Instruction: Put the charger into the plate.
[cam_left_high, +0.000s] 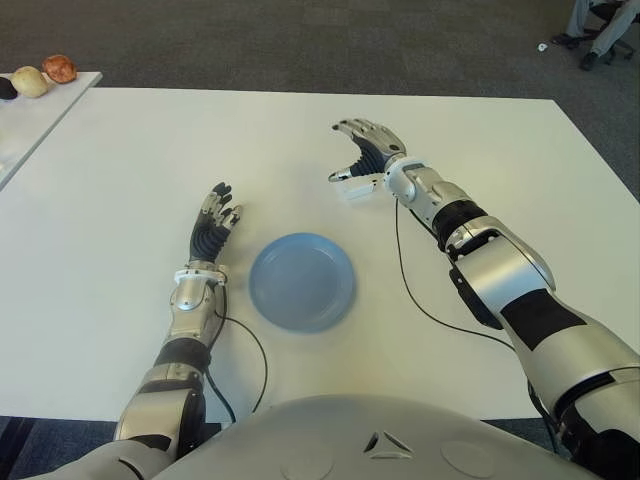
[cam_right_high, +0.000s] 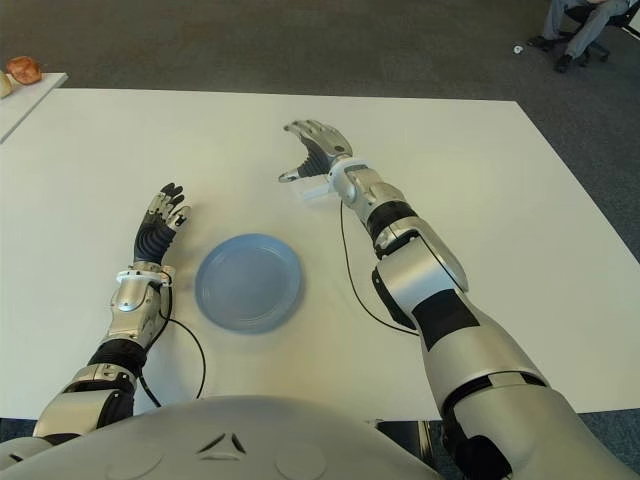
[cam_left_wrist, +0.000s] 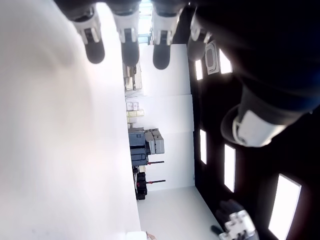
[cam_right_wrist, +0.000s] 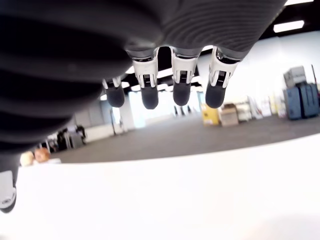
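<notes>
Reaching over the white charger (cam_left_high: 356, 188) — right hand (cam_left_high: 368, 152) spreading its fingers, holding nothing.
Left hand (cam_left_high: 212, 228) is lying open beside the blue plate (cam_left_high: 302, 281) — on its left.

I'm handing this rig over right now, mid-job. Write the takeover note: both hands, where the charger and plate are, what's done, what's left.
Right hand: open, fingers spread, at the white charger past the plate; no closed grasp, contact unclear.
Left hand: open, idle, left of the plate.
Charger: on the white table, under the right hand's thumb side.
Blue plate: near the table's front edge, holds nothing.
Done: right hand reached the charger.
Left: close on it, lift, carry it back to the plate, release.
</notes>
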